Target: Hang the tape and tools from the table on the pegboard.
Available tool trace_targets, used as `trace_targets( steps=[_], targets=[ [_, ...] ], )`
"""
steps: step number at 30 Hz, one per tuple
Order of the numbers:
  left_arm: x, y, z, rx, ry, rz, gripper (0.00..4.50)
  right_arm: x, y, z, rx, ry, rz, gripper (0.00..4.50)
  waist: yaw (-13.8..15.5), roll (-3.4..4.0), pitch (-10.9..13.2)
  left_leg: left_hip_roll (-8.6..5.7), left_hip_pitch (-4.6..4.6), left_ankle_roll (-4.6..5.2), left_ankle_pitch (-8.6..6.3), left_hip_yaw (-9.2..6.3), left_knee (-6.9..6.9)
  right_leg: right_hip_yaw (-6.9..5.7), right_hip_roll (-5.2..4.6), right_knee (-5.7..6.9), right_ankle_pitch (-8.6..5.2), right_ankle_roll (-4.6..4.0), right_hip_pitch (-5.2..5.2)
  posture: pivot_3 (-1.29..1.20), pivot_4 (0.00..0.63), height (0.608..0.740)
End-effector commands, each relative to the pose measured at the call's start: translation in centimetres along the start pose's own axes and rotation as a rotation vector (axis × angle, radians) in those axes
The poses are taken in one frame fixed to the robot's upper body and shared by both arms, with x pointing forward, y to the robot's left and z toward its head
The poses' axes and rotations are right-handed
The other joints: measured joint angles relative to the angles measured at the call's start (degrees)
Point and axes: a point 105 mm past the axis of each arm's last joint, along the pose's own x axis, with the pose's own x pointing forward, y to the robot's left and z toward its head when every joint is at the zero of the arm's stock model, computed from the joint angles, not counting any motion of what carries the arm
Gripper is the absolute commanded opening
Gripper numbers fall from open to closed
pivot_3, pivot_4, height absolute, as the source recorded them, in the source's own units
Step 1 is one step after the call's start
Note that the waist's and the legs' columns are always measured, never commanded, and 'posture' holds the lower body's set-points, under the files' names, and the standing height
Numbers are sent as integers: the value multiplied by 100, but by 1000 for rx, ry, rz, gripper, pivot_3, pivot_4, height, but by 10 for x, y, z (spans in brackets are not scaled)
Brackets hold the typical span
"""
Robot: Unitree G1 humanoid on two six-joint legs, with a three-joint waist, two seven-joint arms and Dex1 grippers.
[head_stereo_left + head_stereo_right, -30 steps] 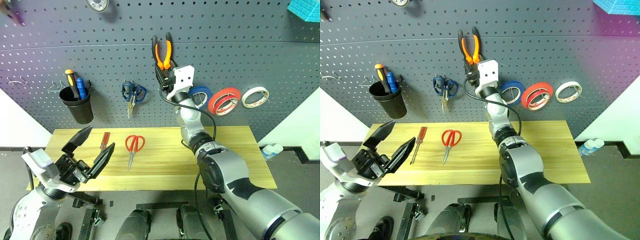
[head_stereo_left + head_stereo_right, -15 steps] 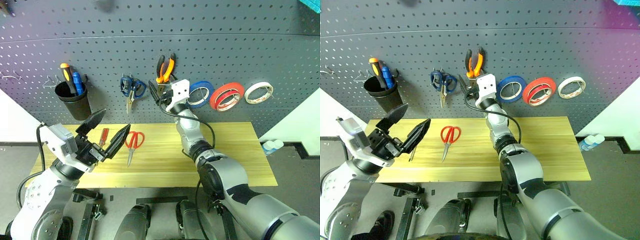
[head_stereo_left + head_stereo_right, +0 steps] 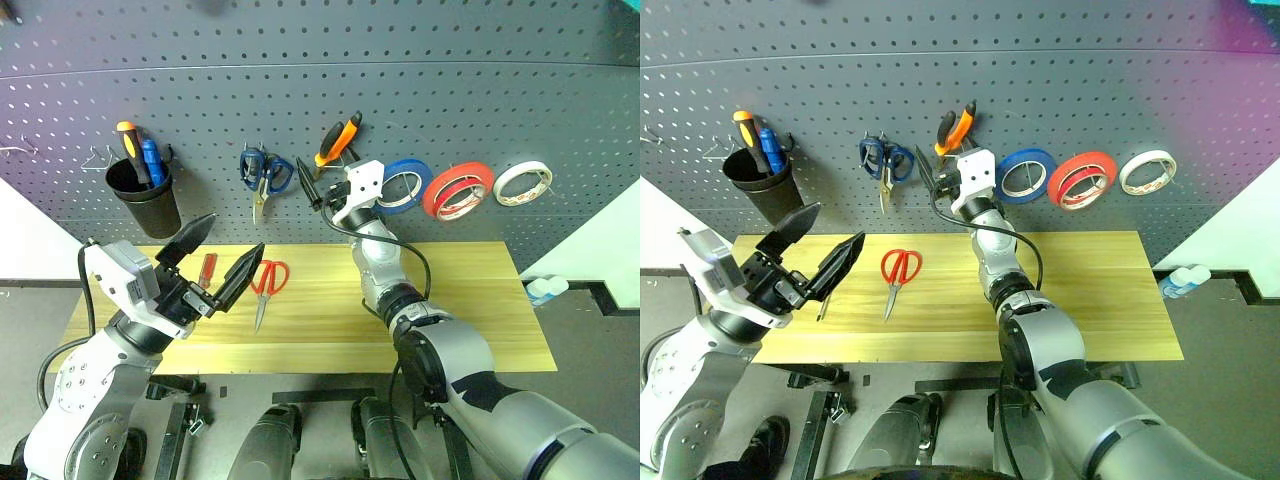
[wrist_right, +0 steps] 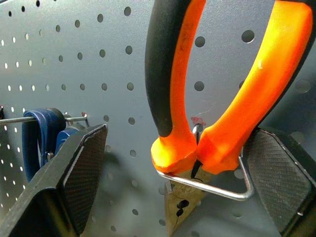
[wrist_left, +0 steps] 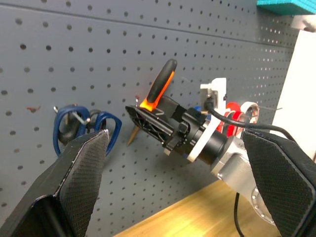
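Left eye view: pliers [image 3: 335, 143] hang on the pegboard [image 3: 450, 90], handles up and tilted right, nose down; the right gripper [image 3: 310, 188] sits just below and left of them, jaws wide, gripping nothing. The red tape [image 3: 458, 192] is on the board, right of the blue roll [image 3: 402, 187]. The left gripper [image 3: 222, 255] hovers over the left part of the table [image 3: 450, 300], jaws fully spread, empty. The red-handled screwdriver [image 3: 206, 271] lies between its fingers as seen from above, long axis near-to-far, handle far; the red-handled scissors [image 3: 266, 288] lie just right of it, handles far, tips near. Left arm looks the nearer one for both; the right is up at the board. Right eye view: same layout, screwdriver mostly hidden behind the left fingers. Left wrist view: the two fingers are well apart with nothing between; right gripper at the pliers beyond, blue-handled scissors [image 5: 84, 129] beside. Right wrist view: pliers' joint rests in the wire hook [image 4: 217, 185], fingers either side, clear of the handles, so the tool looks hung and let go.
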Motion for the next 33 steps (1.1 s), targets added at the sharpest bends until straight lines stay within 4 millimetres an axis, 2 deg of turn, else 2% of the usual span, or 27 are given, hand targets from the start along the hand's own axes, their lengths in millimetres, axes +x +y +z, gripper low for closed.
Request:
trace_targets(
  steps=[1,7,19,30,33],
  targets=[
    [1,-5,8,25,-31,-21,4500,9,-11,28,-9,-126,-48,4473,4,-3,7,0,-7,-1,0,0,-4,-1,-1,0,1,3,-8,144,222,740],
    [0,-3,6,19,-31,-28,4500,6,-14,34,-21,-158,-54,4473,7,-2,7,0,-56,-3,1,-2,-9,-10,-3,-2,4,7,-58,132,214,740],
    [-8,1,-2,12,-28,-40,4500,5,-17,46,-48,-210,-55,4473,-19,-2,7,0,-59,-3,1,-3,-14,-13,-5,-8,4,7,-59,122,209,740],
    [-9,2,-5,5,-28,-53,4500,9,-12,92,-78,-372,-42,4473,-22,-3,7,0,-60,-10,6,-3,-67,-14,-7,-45,7,11,-69,102,207,740],
    [-9,2,-7,2,-28,-58,4500,9,-13,97,-78,-380,-43,4473,-25,-3,7,4,-63,-42,24,-3,-93,-14,-7,-47,7,11,-83,97,208,740]
  ],
)
